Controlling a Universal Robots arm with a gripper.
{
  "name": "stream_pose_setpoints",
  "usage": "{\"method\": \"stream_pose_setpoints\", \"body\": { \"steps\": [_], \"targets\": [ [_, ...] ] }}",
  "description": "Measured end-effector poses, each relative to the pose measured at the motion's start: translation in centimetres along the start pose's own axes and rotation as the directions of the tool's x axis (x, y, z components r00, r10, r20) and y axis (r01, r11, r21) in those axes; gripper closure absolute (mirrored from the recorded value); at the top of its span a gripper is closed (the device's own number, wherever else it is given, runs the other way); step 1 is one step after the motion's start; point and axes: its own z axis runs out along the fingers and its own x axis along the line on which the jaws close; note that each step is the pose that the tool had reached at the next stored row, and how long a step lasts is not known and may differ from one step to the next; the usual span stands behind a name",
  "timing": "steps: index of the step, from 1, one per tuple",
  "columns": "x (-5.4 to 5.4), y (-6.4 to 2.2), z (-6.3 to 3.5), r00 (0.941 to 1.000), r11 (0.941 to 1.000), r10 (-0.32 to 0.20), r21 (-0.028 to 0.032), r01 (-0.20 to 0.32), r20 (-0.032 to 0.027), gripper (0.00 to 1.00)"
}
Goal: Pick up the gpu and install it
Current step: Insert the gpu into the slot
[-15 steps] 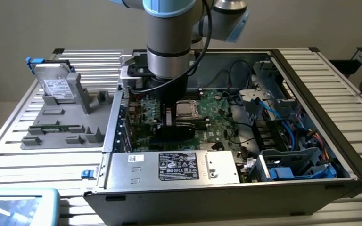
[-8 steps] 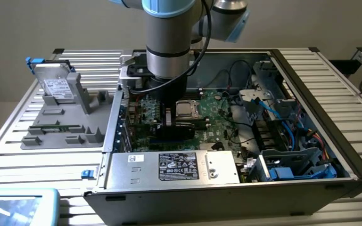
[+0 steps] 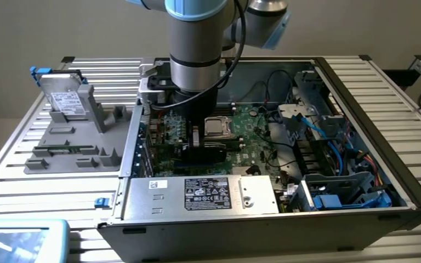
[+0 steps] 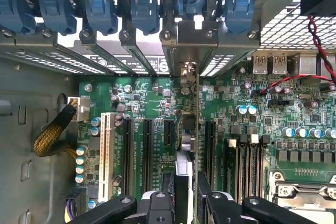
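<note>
A slatted metal table (image 3: 20,181) carries the open computer case (image 3: 408,205), and your gripper (image 4: 187,195) is down inside it, over the motherboard (image 4: 294,129) near the case's rear wall. Its fingers are clamped on the gpu (image 4: 195,129), held edge-on: a thin card, its silvery bracket (image 4: 197,38) up against the rear slot openings. If the card's edge sits off the slot line, I judge pressing could jam it or stress the board.
</note>
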Motion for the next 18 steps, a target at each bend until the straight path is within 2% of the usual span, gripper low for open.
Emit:
{"method": "stream_pose_setpoints", "body": {
  "steps": [18],
  "targets": [
    [0.00,-0.01,0.14,1.0000,1.0000,-0.003,0.0001,0.003,-0.0001,0.72]
  ]
}}
